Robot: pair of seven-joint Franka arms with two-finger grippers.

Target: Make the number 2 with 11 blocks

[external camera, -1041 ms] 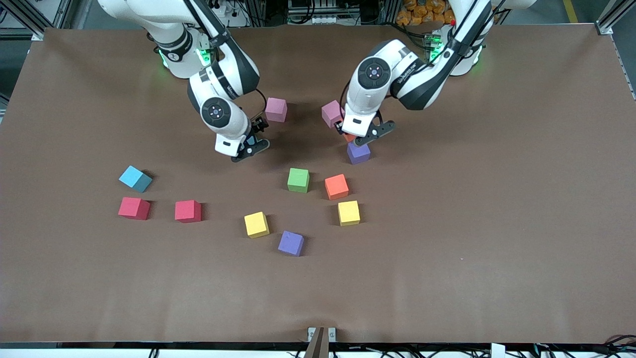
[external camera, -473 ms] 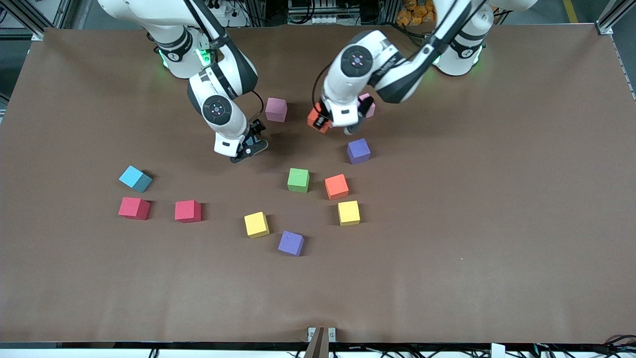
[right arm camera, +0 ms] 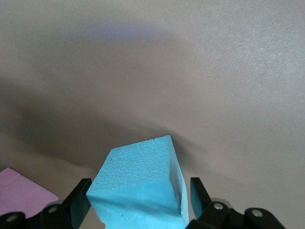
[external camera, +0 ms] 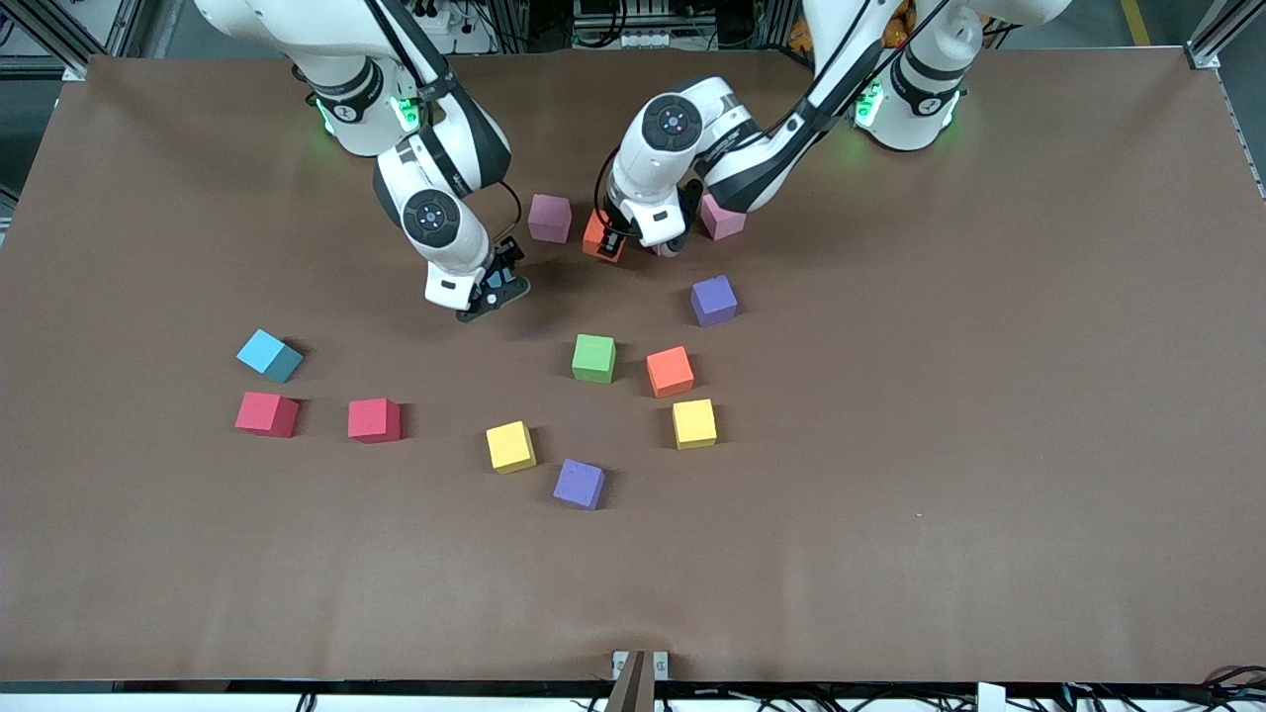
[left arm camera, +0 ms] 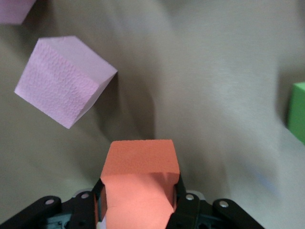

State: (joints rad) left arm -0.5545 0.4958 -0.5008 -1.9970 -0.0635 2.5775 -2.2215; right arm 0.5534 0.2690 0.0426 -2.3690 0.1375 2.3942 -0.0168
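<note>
My left gripper (external camera: 615, 240) is shut on an orange block (external camera: 599, 241), low over the table between two pink blocks (external camera: 549, 218) (external camera: 722, 220). In the left wrist view the orange block (left arm camera: 140, 157) fills the jaws of the left gripper (left arm camera: 138, 191), with a pink block (left arm camera: 64, 81) close by. My right gripper (external camera: 495, 289) is open around a blue block (right arm camera: 138, 186) and hangs over the table near the first pink block. The other blocks lie scattered. No digit 2 shows.
Loose blocks nearer the front camera: purple (external camera: 713, 300), green (external camera: 593, 358), orange (external camera: 670, 371), yellow (external camera: 694, 423), yellow (external camera: 510, 446), purple (external camera: 579, 484). Toward the right arm's end lie blue (external camera: 269, 355) and two red blocks (external camera: 267, 413) (external camera: 375, 419).
My left gripper carried the orange block from beside the purple block toward the right arm's end, to beside the pink block. My right gripper shifted only slightly.
</note>
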